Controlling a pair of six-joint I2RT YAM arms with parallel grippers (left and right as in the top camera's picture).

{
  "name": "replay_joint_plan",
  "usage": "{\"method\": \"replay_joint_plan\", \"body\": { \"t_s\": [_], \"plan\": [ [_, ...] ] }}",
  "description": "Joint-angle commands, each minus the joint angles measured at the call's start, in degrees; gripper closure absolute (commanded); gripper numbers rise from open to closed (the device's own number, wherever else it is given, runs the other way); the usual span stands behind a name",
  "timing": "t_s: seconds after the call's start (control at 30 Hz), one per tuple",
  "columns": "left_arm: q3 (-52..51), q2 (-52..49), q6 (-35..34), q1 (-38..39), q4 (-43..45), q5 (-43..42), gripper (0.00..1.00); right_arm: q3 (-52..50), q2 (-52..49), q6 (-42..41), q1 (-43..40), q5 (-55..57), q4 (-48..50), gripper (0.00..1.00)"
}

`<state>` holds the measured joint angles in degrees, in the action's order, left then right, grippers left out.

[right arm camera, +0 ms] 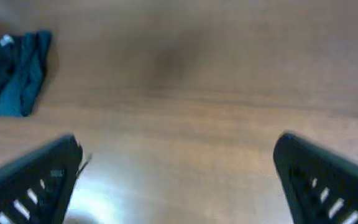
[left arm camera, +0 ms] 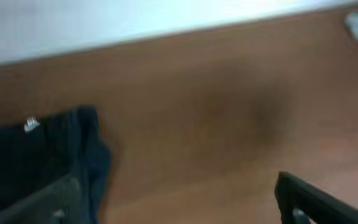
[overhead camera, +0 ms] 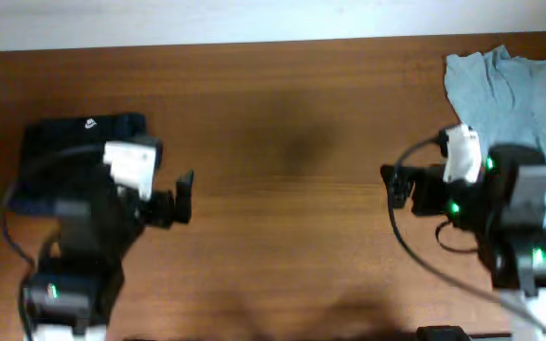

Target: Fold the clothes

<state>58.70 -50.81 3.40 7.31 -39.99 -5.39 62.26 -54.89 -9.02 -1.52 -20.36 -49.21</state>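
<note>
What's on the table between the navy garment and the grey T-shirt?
Only bare table lies between the navy garment and the grey T-shirt, seen overhead. The left gripper and right gripper, both open, sit just off that stretch.

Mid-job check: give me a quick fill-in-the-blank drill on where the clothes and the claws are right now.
1. The navy garment lies on the ____ side of the table.
2. The grey-blue T-shirt lies crumpled at the far corner, partly under the ____ arm.
3. The left claw and the right claw are both ____ and hold nothing.
4. The small logo on the navy garment is ____ in colour.

Missing words: left; right; open; white.
</note>
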Motion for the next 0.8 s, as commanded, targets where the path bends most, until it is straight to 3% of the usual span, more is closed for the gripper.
{"method": "replay_joint_plan", "body": {
  "t_s": [0.0,0.23,0.47,0.57,0.77],
  "plan": [
    [11.89,-11.8,0.04,-0.2,-6.62,-1.79,0.01,4.13,-7.39,-0.15,-0.28,-2.23,-2.21,0.01],
    [13.79,-22.36,0.02,-0.2,-8.61,-4.37,0.01,10.91,-14.51,-11.3,-12.33,13.64,-5.92,0.01],
    [13.79,-26.29,0.04,-0.2,-8.66,-6.25,0.01,15.28,-25.16,-12.72,-35.89,18.1,-10.84,0.0],
    [13.79,-26.29,0.04,-0.2,-8.07,-6.25,0.01,15.28,-31.54,-12.7,-44.83,18.08,-10.29,0.06],
    [13.79,-26.29,0.04,-0.2,-7.43,-6.23,0.01,15.28,-41.2,-12.55,-54.16,18.27,-4.42,0.16]
  ]
}}
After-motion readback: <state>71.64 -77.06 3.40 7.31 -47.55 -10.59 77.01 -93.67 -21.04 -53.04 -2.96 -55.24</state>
